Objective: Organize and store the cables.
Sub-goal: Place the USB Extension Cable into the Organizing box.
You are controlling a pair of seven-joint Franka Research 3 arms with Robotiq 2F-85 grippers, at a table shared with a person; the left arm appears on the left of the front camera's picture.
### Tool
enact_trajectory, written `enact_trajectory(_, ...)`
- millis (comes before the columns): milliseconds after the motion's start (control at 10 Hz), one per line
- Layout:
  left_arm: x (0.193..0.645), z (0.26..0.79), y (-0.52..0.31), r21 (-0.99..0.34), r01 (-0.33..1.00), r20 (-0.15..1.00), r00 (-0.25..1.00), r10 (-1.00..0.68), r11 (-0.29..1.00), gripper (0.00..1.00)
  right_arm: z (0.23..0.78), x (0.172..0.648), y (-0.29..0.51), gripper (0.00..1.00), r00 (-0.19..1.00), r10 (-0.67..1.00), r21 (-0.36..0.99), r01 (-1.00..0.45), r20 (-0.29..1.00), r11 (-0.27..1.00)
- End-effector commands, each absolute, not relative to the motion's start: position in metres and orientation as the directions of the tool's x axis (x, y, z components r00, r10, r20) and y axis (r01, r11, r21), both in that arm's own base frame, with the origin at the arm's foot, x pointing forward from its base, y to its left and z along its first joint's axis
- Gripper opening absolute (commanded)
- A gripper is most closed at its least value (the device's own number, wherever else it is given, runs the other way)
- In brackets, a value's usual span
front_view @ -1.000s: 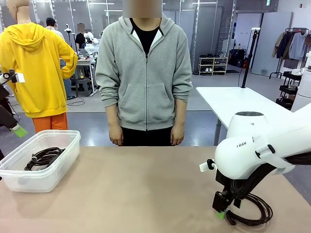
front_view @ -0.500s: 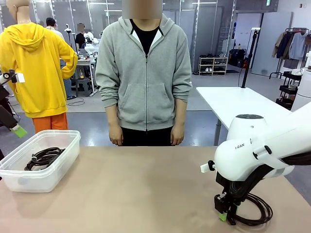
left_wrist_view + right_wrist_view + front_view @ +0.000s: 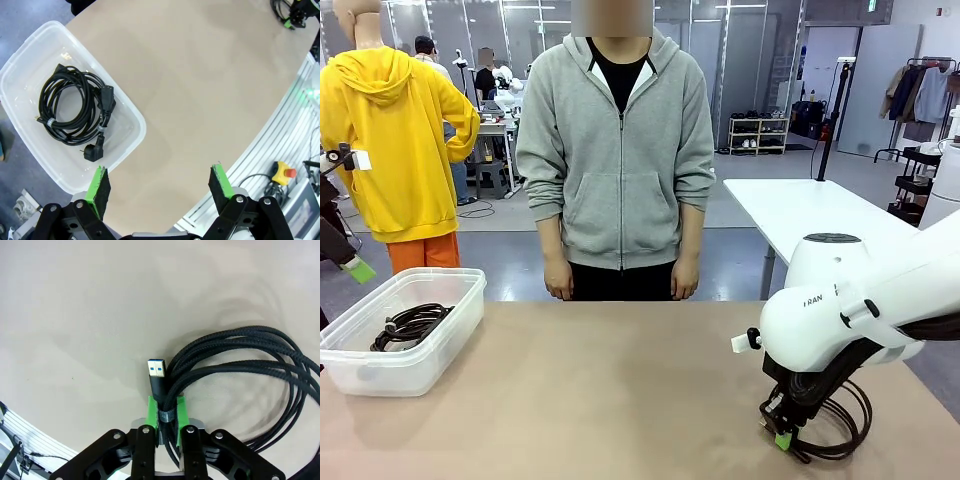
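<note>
The right pincer (image 3: 167, 412) is down at the near right corner of the tabletop (image 3: 620, 380), its green pads pinched tight on a coiled USB cable (image 3: 240, 370) right at the grey tie band, just behind the blue-tongued USB plug (image 3: 156, 371). The rest of the braided coil fans out partly raised off the tabletop past the pads. That is a sensible place to hold it: the band gathers all the loops, so the bundle should come up as one piece rather than unravelling. From the front I cannot quite tell whether every strand sits between the pads or a few run beside them, so I would lift slowly and watch for a loop sagging away.

Across the tabletop, at the far left, a clear plastic bin (image 3: 131, 116) already holds a coiled power cord (image 3: 70, 112). The left pincer (image 3: 160, 192) hangs above the bin's near edge, spread wide with nothing in it. A person in a grey hoodie (image 3: 616, 150) stands at the far side, hands down.

The carry runs the whole width of the tabletop, so the coil wants raising well clear first, then lowering beside the power cord before letting go
</note>
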State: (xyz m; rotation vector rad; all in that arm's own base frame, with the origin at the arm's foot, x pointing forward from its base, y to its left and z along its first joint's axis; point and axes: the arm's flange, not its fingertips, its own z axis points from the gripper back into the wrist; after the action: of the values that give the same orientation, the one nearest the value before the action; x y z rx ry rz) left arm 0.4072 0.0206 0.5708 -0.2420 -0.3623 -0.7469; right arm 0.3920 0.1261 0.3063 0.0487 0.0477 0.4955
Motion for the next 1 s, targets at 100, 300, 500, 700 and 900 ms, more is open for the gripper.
enact_trajectory(100, 0.409, 0.575, 0.019, -0.072, 0.684, 0.401, 0.686, -0.607, 0.726, 1.0, 0.335, 0.388, 0.129, 0.0, 0.906, 0.423, 0.062, -0.423, 0.018, 0.904)
enact_trajectory(300, 0.409, 0.575, 0.019, -0.072, 0.684, 0.401, 0.686, -0.607, 0.726, 1.0, 0.397, 0.4, 0.138, 0.0, 0.915, 0.398, 0.048, -0.402, 0.07, 0.915)
enact_trajectory(500, 0.409, 0.575, 0.019, -0.072, 0.684, 0.401, 0.686, -0.607, 0.726, 1.0, 0.435, 0.415, 0.157, 0.0, 0.928, 0.356, 0.113, -0.368, 0.112, 0.923)
enact_trajectory(700, 0.409, 0.575, 0.019, -0.072, 0.684, 0.401, 0.686, -0.607, 0.726, 1.0, 0.446, 0.439, 0.199, 0.0, 0.933, 0.327, 0.16, -0.349, 0.149, 0.923)
enact_trajectory(900, 0.409, 0.575, 0.019, -0.072, 0.684, 0.401, 0.686, -0.607, 0.726, 1.0, 0.436, 0.456, 0.253, 0.0, 0.935, 0.311, 0.171, -0.338, 0.167, 0.925)
